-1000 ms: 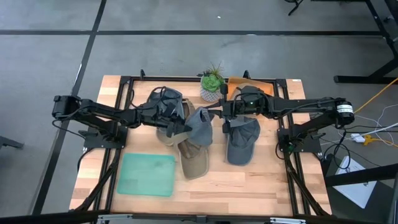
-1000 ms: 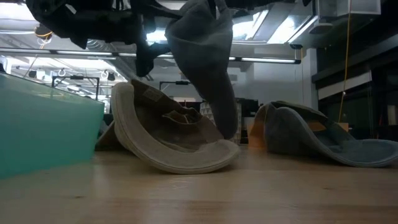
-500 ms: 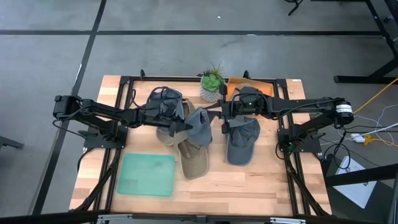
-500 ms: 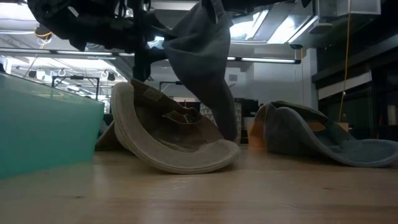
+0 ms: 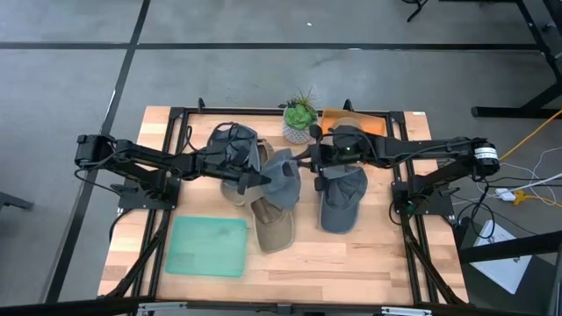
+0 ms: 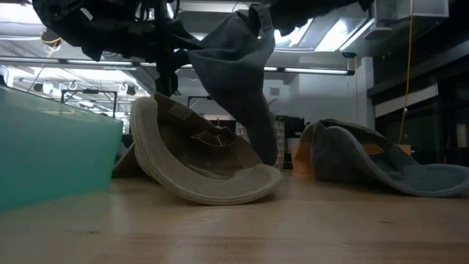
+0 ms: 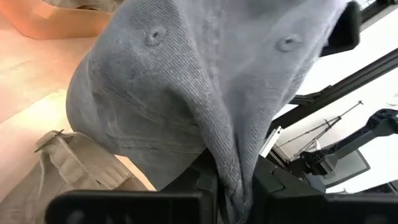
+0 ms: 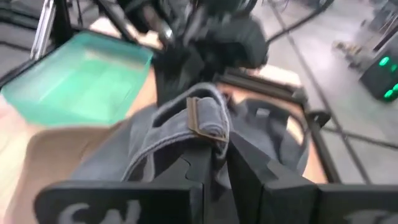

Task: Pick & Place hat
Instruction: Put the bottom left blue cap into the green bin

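I had the grey hat [image 5: 283, 175] lifted over the tan hat [image 5: 274, 225] at mid-table; my left gripper [image 7: 227, 186] was pinched shut on its cloth, my right gripper [image 8: 214, 163] clamped on its strap

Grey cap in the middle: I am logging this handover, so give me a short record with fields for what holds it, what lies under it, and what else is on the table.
held item: grey cap, lifted between both arms
left claw: shut on a fold of the grey cap
right claw: shut on the grey cap's back strap
under it: tan hat, lying upturned on the table
other hats: blue-grey cap on the right; dark cap at rear left
also on table: green tray, potted plant
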Robot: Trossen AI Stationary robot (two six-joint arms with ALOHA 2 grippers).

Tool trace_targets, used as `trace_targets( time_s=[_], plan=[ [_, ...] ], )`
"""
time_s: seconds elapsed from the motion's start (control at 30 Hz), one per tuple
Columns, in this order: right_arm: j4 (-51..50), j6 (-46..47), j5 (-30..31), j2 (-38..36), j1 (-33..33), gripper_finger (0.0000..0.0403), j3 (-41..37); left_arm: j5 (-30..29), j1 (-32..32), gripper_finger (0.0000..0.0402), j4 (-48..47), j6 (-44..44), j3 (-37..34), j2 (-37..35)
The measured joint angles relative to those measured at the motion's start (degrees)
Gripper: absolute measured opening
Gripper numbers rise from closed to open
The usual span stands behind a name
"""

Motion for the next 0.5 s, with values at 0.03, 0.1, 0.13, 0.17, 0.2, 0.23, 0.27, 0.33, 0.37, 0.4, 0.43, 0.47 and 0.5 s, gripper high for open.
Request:
trace_targets(
  time_s=[0.03, 0.1, 0.13, 0.17, 0.2, 0.23, 0.27, 0.33, 0.37, 0.4, 0.43, 0.47, 0.5],
  plan=[
    [-1.3, 0.1, 0.0, 0.0, 0.0, 0.0048, 0.0, 0.1, 0.0, 0.0032, 0.0, 0.0, 0.0, 0.0],
    [-3.6, 1.0, 0.0, 0.0, 0.0, 0.0049, 0.0, 0.1, 0.0, 0.0032, -0.1, 0.0, 0.0, 0.0],
    [-4.5, 2.1, 0.0, 0.0, 0.0, 0.0049, 0.0, 0.1, 0.0, 0.0032, -0.1, 0.0, 0.0, 0.0],
    [-5.4, 3.1, 0.0, 0.0, 0.0, 0.0049, 0.0, 0.1, 0.0, 0.0031, -0.1, 0.0, 0.0, 0.0],
    [-6.5, 4.1, 0.0, 0.0, 0.0, 0.0049, 0.0, 0.1, 0.0, 0.0031, -0.1, 0.0, 0.0, 0.0],
    [-7.6, 5.1, 0.0, 0.0, 0.0, 0.0049, 0.0, 0.1, 0.0, 0.0031, -0.1, 0.0, 0.0, 0.0],
    [-8.6, 6.0, 0.0, 0.0, 0.0, 0.0049, 0.0, 0.1, 0.0, 0.0031, -0.1, -0.1, 0.0, 0.0],
    [-10.7, 7.1, 0.0, 0.0, 0.0, 0.0049, 0.0, 0.1, 0.0, 0.0031, -0.1, 0.0, 0.0, 0.0],
    [-11.7, 7.4, 0.0, 0.0, 0.0, 0.0049, 0.0, 0.1, 0.0, 0.0031, -0.1, -0.1, 0.0, 0.0],
    [-12.6, 7.6, 0.0, 0.0, 0.0, 0.0049, 0.0, 0.1, 0.0, 0.0031, -0.1, -0.1, 0.0, 0.0],
    [-13.5, 7.6, 0.1, 0.0, 0.0, 0.0049, 0.0, 0.1, 0.0, 0.0031, -0.1, -0.1, 0.0, 0.0],
    [-14.1, 7.6, 0.1, 0.0, 0.0, 0.0049, 0.0, 0.1, 0.0, 0.0031, -0.1, -0.1, 0.0, 0.0],
    [-14.6, 7.5, 0.1, 0.0, 0.0, 0.0049, 0.0, 0.2, 0.0, 0.0031, -0.2, -0.1, 0.0, 0.0]
  ],
)
